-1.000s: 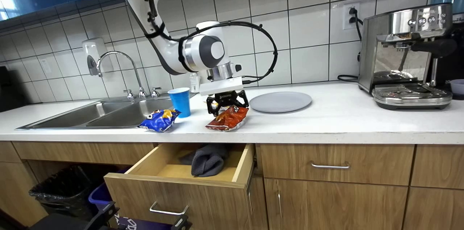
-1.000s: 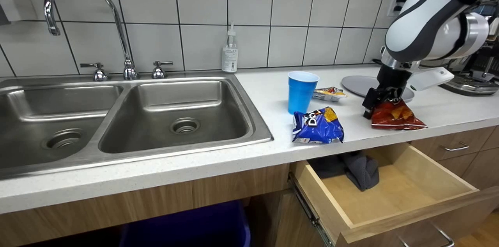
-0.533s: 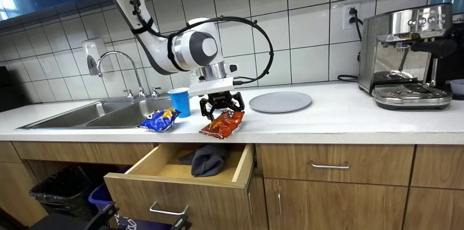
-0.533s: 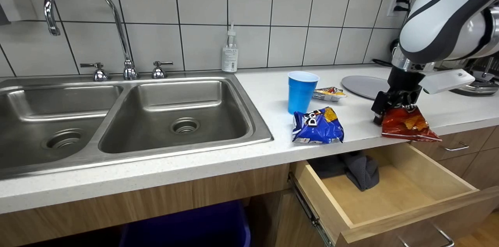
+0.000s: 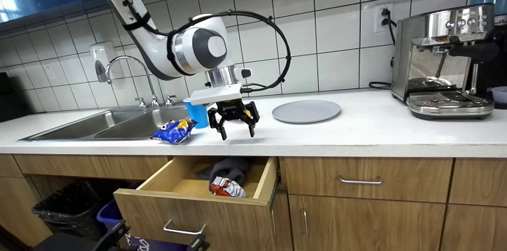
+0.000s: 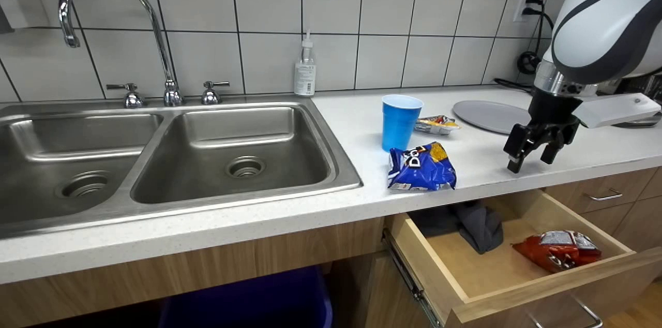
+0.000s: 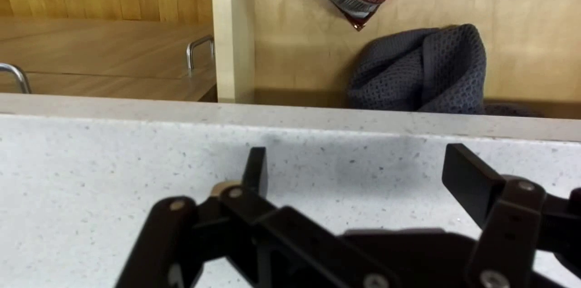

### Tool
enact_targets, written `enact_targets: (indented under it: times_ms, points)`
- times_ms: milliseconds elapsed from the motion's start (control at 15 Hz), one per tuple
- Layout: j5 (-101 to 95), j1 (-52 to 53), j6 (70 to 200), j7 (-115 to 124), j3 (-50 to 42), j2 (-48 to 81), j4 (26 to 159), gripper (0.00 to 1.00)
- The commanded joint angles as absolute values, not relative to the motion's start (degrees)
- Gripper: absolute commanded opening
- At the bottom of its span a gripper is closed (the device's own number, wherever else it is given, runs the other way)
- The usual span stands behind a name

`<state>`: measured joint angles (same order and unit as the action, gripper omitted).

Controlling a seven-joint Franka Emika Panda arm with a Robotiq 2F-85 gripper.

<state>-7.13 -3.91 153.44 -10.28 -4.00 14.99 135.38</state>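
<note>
You have one red bag toward the front of the pulled-out drawer, one gray cloth farther back in it, and one blue bag on the counter above it. Unlike half a second ago, the red bag is out of your gripper, whose jaws stand spread behind the drawer. The counter's edge runs between; bare drawer floor separates red bag and cloth.

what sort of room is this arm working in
Most likely a kitchen, perhaps an office break room: a double steel sink, an espresso machine and a red snack bag in the open drawer suggest it.
</note>
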Motion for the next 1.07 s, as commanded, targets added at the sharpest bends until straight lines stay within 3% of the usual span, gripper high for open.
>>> enact_targets:
  times_ms: [0,1000]
  points:
    - [-9.1,-3.0,152.3,-7.0,-4.8,10.0,139.4,1.00]
    - [-4.2,-4.1,150.4,-13.1,-2.3,7.3,139.0,1.00]
